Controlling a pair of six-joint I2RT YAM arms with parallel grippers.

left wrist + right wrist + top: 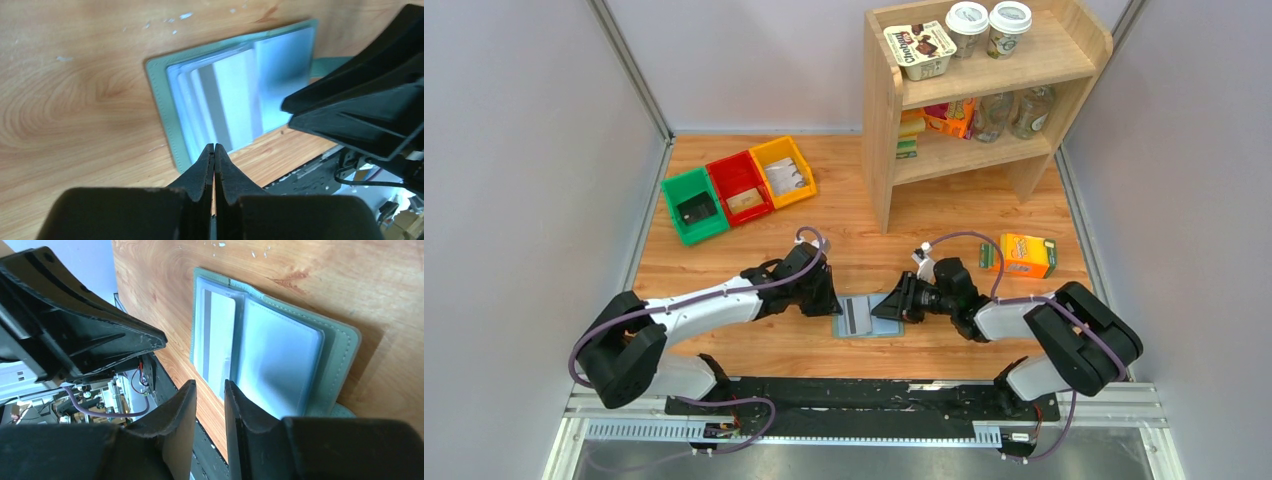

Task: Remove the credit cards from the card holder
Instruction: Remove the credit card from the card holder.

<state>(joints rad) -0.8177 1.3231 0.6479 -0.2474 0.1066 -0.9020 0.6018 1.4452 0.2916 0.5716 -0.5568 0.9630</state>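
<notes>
The card holder [886, 322] lies open and flat on the wooden table between my two grippers. Pale credit cards [235, 100], one with a grey stripe, sit in its clear sleeves; the striped card [220, 335] fills the leaf farther from my right gripper. My left gripper [214, 146] is shut and empty, its tips at the holder's [159, 90] near edge. At the opposite side, my right gripper [210, 385] has its jaws slightly open with nothing between them, tips just over the near edge of the holder [342, 352].
Green [693, 205], red [740, 187] and yellow [785, 171] bins stand at the back left. A wooden shelf [881, 120] with cups and bottles stands at the back right. An orange carton [1024, 255] lies behind my right arm. The table's near edge meets a black rail [844, 395].
</notes>
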